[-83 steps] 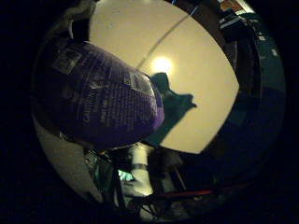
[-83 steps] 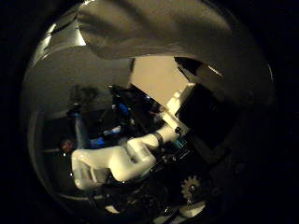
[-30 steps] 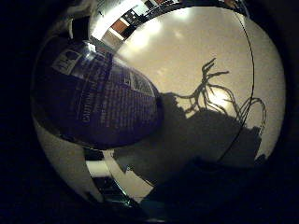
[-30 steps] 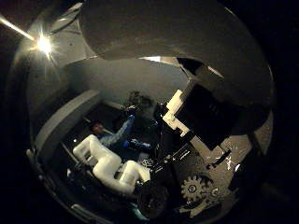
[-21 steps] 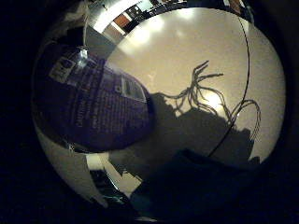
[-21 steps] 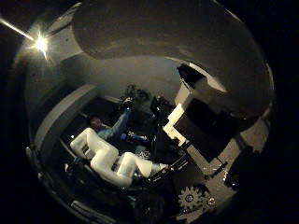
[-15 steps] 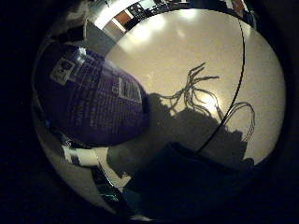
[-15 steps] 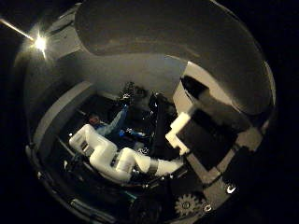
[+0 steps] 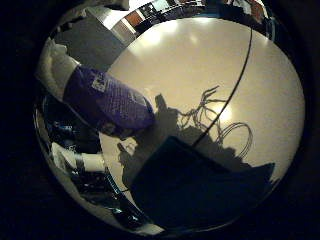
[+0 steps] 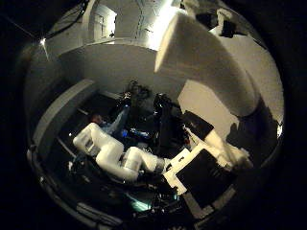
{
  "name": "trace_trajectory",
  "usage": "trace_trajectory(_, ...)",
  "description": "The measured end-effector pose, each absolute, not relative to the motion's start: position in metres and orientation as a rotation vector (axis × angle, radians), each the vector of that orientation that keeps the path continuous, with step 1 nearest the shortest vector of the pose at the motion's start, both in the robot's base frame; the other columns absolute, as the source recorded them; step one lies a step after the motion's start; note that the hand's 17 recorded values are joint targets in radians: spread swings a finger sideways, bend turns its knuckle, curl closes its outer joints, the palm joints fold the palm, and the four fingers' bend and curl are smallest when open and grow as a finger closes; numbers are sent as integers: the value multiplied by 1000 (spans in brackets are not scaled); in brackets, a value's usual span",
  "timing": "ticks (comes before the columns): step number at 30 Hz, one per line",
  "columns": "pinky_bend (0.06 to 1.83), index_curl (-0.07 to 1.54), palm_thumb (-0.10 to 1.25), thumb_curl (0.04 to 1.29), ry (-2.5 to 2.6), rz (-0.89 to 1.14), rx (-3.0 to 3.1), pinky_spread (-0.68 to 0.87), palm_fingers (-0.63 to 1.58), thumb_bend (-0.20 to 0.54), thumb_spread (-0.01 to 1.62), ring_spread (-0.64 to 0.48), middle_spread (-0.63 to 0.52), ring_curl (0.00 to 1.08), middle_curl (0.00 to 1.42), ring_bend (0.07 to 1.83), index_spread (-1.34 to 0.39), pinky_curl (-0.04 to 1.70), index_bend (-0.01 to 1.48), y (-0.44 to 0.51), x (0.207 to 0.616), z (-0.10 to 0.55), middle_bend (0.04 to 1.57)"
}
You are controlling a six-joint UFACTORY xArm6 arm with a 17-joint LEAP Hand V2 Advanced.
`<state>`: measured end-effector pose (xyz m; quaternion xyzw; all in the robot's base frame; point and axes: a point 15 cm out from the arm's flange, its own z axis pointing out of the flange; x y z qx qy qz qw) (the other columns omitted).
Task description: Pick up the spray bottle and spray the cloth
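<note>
The spray bottle [image 9: 112, 102], with a purple label and a white head, rests on the pale table [image 9: 200, 60] next to the dark cloth [image 9: 200, 185]. It shows small in the right little finger side palm view, away from the palm. In the right thumb side palm view the bottle's white body [image 10: 206, 57] runs across the picture. One white and black finger of my right hand [image 10: 203, 165] reaches out away from the bottle. The fingers' shadow [image 9: 205, 108] lies spread on the table. The hand holds nothing.
The white robot arm [image 10: 115, 158] shows in the right thumb side palm view, above a dark floor with equipment. The table's far edge and a lit room lie beyond the bottle [image 9: 150, 12].
The bottle filled much of the little finger side view before and is now smaller and farther from the palm. The hand has let go and drawn back. More of the dark cloth shows.
</note>
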<state>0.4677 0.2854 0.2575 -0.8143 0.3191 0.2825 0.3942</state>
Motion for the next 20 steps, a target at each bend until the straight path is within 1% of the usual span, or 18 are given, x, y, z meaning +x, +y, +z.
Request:
trace_trajectory(4,600,437,816,487,849,670,-2061,290,289,-25,960,-98,-84,360,406,874,-379,517,224,255,472,271,517)
trace_trajectory(11,573,422,817,478,907,588,-2065,323,323,-25,963,-80,-85,339,398,816,-375,461,190,211,474,289,474)
trace_trajectory(17,574,407,810,472,939,530,-2071,340,337,-25,966,-78,-85,330,397,787,-367,421,186,180,468,304,458)
trace_trajectory(20,572,402,810,471,958,532,-2061,346,347,-25,966,-77,-76,327,400,776,-361,405,187,170,460,306,460)
